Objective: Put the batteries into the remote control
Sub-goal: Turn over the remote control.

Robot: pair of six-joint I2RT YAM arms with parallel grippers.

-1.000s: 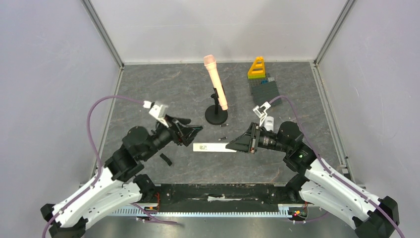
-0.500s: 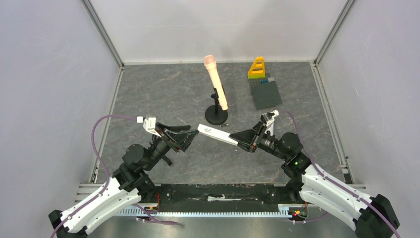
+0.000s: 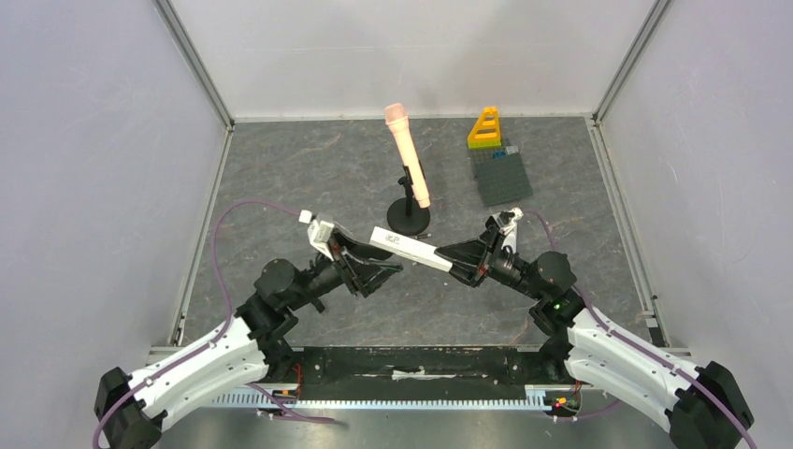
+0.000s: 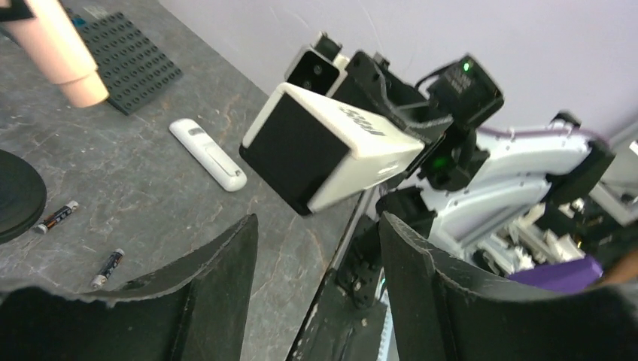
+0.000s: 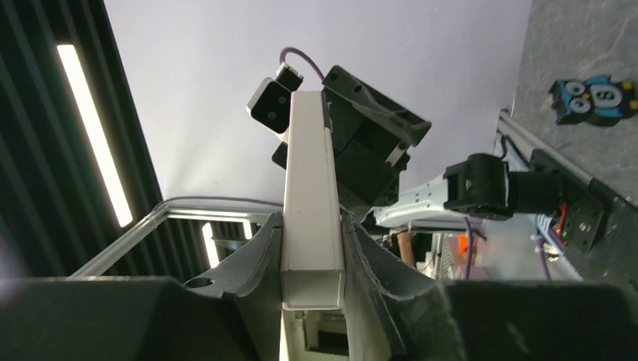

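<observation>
Now that the right gripper (image 3: pixel 451 262), clamped on the white box (image 3: pixel 404 247), has raised it off the table (image 3: pixel 309 168), the left gripper (image 3: pixel 383 271) moves in, jaws apart; two batteries (image 4: pixel 59 216) lie below, not yet loaded.

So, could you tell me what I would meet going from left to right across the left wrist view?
stand base → battery → second battery → small white device → held white box

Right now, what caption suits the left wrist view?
Right gripper holds a white box aloft, facing the open left gripper.
</observation>
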